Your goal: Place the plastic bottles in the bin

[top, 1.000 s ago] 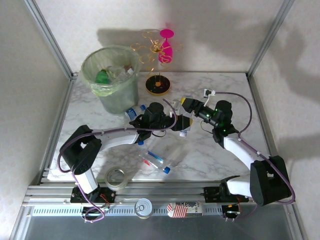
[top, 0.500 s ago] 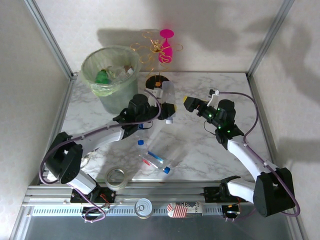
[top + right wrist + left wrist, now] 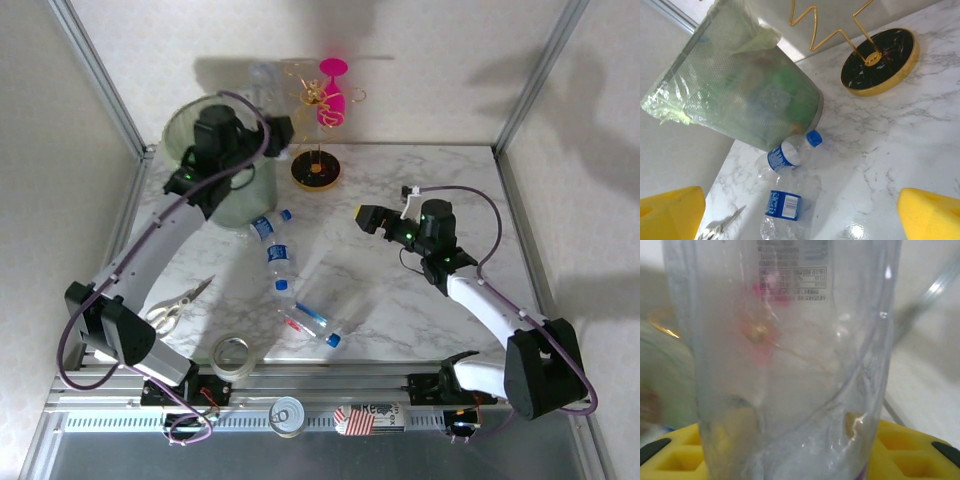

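1. Reading the labels gives little. The held bottle (image 3: 785, 340) has a block of fine print at the upper middle of the left wrist view, too blurred to read. The labelled bottles each have a blue band with white print that is too small to read.
2. The left gripper (image 3: 790, 460) is clamped on the held bottle, with yellow pads at both lower corners. In the top view it sits by the right rim of the bin (image 3: 240, 205), in the upper left.
3. The right gripper (image 3: 800, 210) is spread wide with nothing between its fingers.
4. The arm covers most of the bin's mouth, and the green contents behind its wall are indistinct.
5. Two capped bottles with blue labels lie just beside the bin's foot. The clear bottles (image 3: 305, 315) further down overlap, so their number cannot be told.
6. One pair of scissors (image 3: 175, 305) lies at the middle left.
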You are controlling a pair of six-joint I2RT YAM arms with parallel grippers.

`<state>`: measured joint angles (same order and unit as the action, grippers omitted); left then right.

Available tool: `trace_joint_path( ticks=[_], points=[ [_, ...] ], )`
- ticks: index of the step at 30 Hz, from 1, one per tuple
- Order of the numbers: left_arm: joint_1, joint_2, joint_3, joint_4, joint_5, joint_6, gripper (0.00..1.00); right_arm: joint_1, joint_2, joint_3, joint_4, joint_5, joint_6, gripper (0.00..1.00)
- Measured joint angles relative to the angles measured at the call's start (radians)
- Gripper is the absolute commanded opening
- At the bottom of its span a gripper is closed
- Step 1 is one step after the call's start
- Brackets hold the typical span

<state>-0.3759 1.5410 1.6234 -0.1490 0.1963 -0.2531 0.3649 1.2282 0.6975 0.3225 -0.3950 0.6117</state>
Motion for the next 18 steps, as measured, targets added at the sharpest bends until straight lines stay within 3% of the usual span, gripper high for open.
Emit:
trace_joint_path(
  ticks=[6, 13, 18],
  points=[
    [0.127, 0.047, 0.156, -0.127, -0.174, 0.115, 0.46, 0.02, 0.0, 0.004, -0.028, 0.019, -0.027, 0.99],
    [0.127, 0.161, 0.223, -0.231, -0.466, 0.289, 0.46, 0.035, 0.001, 0.004, -0.047, 0.036, -0.051, 0.99],
    [0.128, 0.208, 0.223, -0.265, -0.584, 0.355, 0.47, 0.038, 0.001, 0.004, -0.051, 0.036, -0.051, 0.99]
  ],
)
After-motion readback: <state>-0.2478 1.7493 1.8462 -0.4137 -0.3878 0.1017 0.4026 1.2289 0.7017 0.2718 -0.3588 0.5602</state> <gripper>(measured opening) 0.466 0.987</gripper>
